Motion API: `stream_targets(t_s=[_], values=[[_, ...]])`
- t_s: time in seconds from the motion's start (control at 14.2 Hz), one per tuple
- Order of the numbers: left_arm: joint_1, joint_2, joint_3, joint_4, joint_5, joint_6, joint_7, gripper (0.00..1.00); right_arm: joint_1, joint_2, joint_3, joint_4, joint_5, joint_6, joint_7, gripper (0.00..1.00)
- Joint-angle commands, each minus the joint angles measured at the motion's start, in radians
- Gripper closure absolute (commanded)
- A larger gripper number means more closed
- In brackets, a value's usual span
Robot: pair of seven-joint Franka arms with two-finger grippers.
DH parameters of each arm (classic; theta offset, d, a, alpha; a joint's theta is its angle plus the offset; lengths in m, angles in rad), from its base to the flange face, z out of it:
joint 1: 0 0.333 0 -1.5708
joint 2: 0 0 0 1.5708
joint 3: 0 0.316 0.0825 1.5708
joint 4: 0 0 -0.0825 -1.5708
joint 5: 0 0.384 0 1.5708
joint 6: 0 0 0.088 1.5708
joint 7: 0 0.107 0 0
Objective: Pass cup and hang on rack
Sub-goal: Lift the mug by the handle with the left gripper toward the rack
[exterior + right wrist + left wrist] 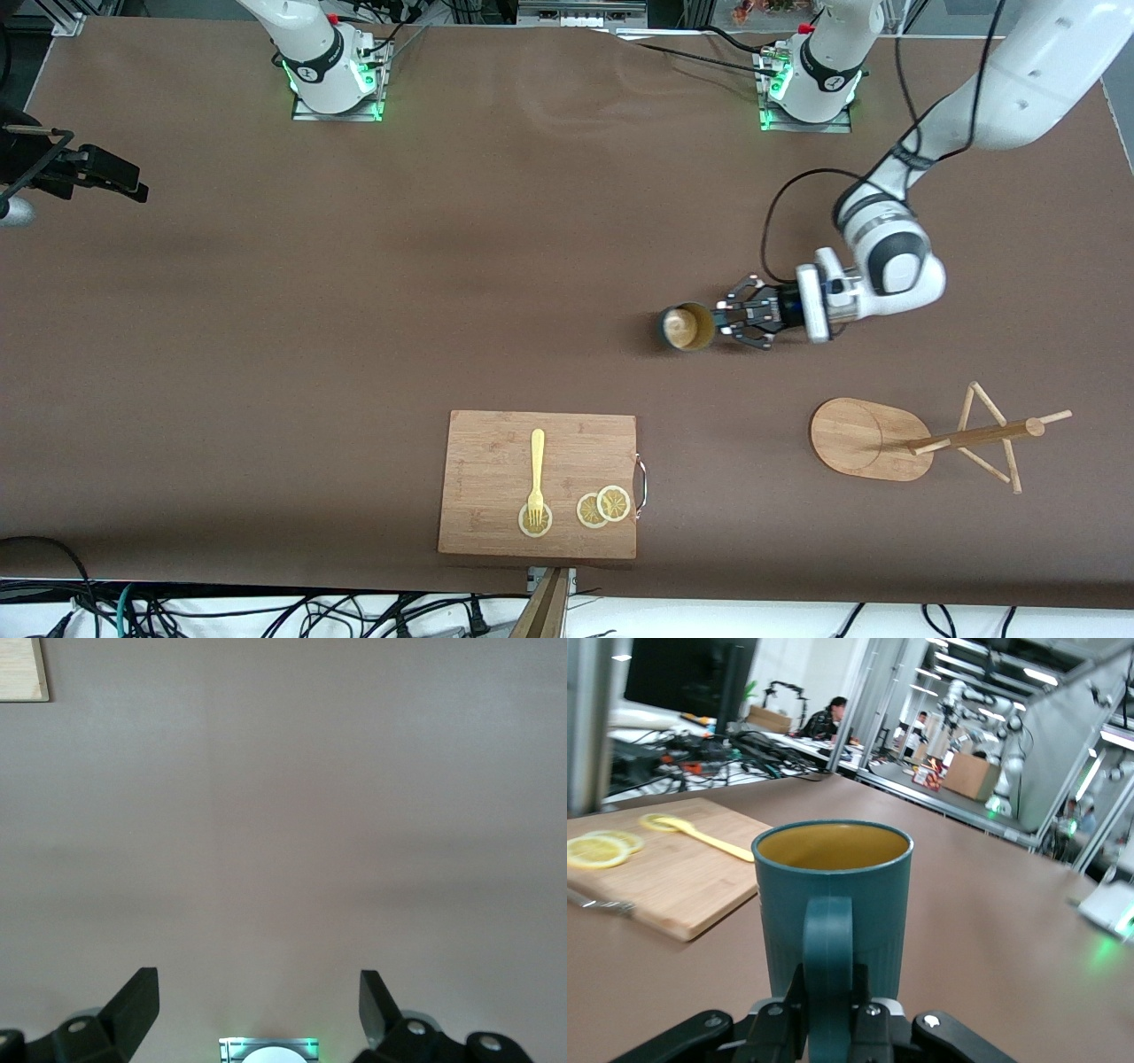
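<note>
Front view, lower middle of the frame: a wooden cutting board point(538, 483) lies nearest the camera, carrying a yellow fork point(536, 477) and three lemon slices point(603, 506). At lower right, toward the left arm's end of the surface point(354, 310), stands the rack point(930, 439), its oval base flat and its thin pegs fanning out from the post.

Farther up, right of centre, the cup point(685, 327) is held upright above the brown surface, yellow interior showing, farther from the camera than both board and rack. The left gripper point(725, 322) reaches it from the side, low over the surface. Its fingers point(775, 1028) are pinched on the cup's handle, as the left wrist view shows: the teal handle runs straight down between them.

At the frame's upper left edge the right gripper point(133, 182) waits, high over bare surface. In the right wrist view its fingers point(133, 1001) are spread wide with nothing between them, and a corner of the cutting board shows in the upper left.
</note>
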Motion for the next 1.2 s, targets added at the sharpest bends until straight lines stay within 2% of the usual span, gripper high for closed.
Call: stream_targets(t_s=[0.0, 0.14, 0.42, 0.85, 0.99, 1.13], values=[[0.127, -0.067, -0.015, -0.057, 0.085, -0.131, -0.235, 1.0, -0.009, -0.006, 0.002, 0.006, 0.013, -0.011, -0.016, 0.0], [0.252, -0.075, -0.014, -0.054, 0.218, -0.245, -0.408, 1.0, -0.009, -0.004, 0.002, 0.006, 0.013, -0.011, -0.017, 0.0], [0.441, -0.05, -0.009, -0.04, 0.373, -0.392, -0.496, 1.0, -0.009, -0.006, 0.002, 0.006, 0.013, -0.011, -0.016, 0.0], [0.52, -0.047, 0.006, 0.038, 0.394, -0.504, -0.816, 1.0, -0.009, -0.006, 0.002, 0.006, 0.013, -0.013, -0.016, 0.0], [0.532, -0.044, 0.025, 0.089, 0.394, -0.533, -0.924, 1.0, -0.009, -0.006, 0.002, 0.006, 0.013, -0.013, -0.016, 0.0], [0.531, -0.013, 0.046, 0.181, 0.397, -0.587, -1.052, 1.0, -0.009, -0.004, 0.002, 0.006, 0.013, -0.013, -0.016, 0.0]])
